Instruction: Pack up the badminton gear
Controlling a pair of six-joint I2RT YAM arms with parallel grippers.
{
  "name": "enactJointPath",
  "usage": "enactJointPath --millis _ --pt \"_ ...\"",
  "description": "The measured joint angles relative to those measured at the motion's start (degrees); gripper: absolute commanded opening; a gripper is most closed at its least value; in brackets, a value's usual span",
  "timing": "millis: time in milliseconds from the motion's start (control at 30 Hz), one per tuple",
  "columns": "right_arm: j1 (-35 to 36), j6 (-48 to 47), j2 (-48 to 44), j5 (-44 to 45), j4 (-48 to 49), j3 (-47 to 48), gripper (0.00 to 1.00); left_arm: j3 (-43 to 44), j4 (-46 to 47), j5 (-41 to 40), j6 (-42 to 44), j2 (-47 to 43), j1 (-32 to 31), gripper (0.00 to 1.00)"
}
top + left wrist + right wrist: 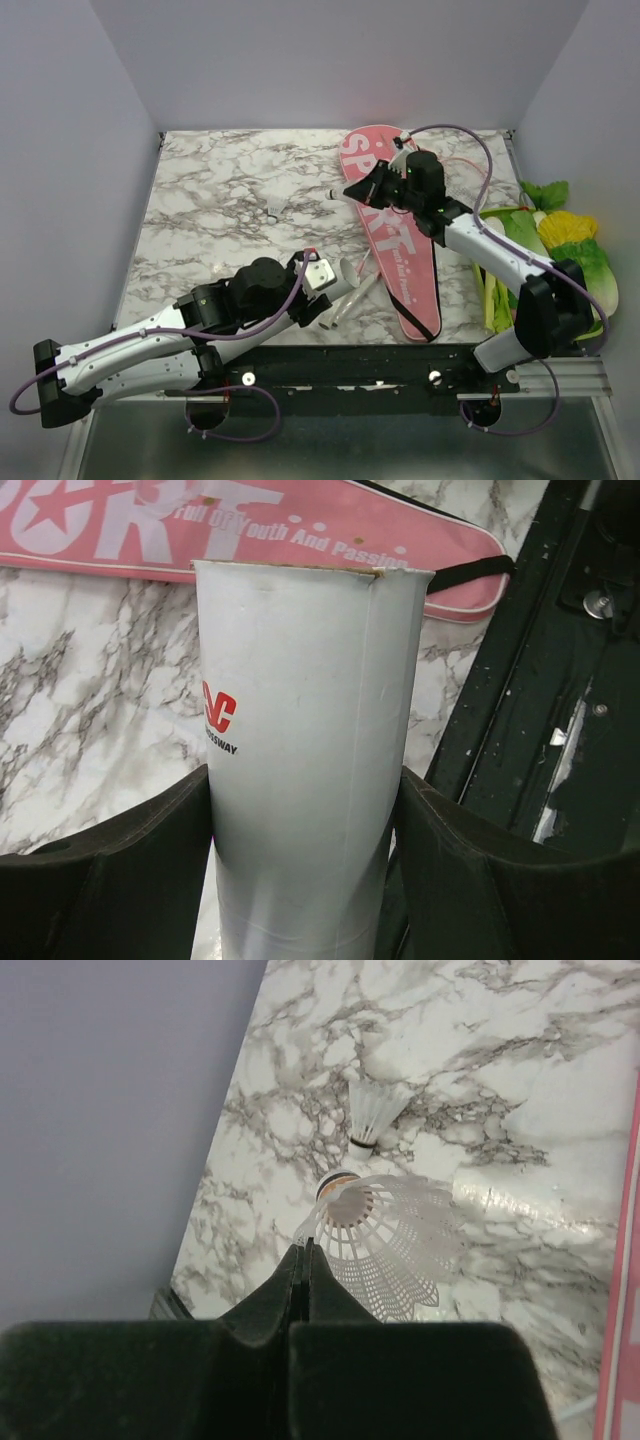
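Two grips matter for this step, judged to be loading the shuttlecock into the tube.

Nearest, by the front edge of the counter (220, 200), the left fingers (305, 780) stand wide around the white tube (300, 710), both pads against its sides, its far rim aimed toward the pink bag (330, 530). Whether that end is open cannot be told from the left wrist view. Just beside the tube lie the rackets (347, 300) (only slim shafts and thick pale grips show), against the bag's edge.

Farther out, above the bag's broad end, the right fingers (305, 1250) are pinched fully together on the skirt edge of the shuttlecock (385, 1240), cork end pointing away.

To do it well:
- tilt the tube's mouth up toward the right arm and hold it steady
- bring the shuttlecock in cork first, lined up with the tube's axis
- release only once the skirt is inside the rim, since a thin edge grip could let it swing or crush the feathers

A second shuttlecock (372, 1110) lies loose on the marble beyond, apart from everything. In the way are the rackets crowding the tube and the bag under the arm's path. Toy vegetables (560, 235) sit off to the right (not part of this job).
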Motion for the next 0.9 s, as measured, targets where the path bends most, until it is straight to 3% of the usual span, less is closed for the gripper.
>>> enactJointPath --millis 167,400,667,900 --pt "0.04 -8.74 -14.43 -1.64 -8.2 -5.46 0.01 -1.73 1.77 3.1 0.46 -0.02 -1.2 0.0" --pt "0.04 -17.92 -28.76 -6.56 -21.64 -4.94 0.01 -1.86 1.42 3.32 0.59 -0.79 -2.6 0.0" --pt "0.04 -24.52 -34.86 -15.63 -35.28 -4.37 0.01 -3.8 1.95 1.73 0.28 -6.88 -2.84 0.0" --pt "0.04 -26.6 -38.34 -22.56 -41.33 -4.35 0.01 -4.22 2.21 0.96 0.31 -7.82 -2.84 0.0"
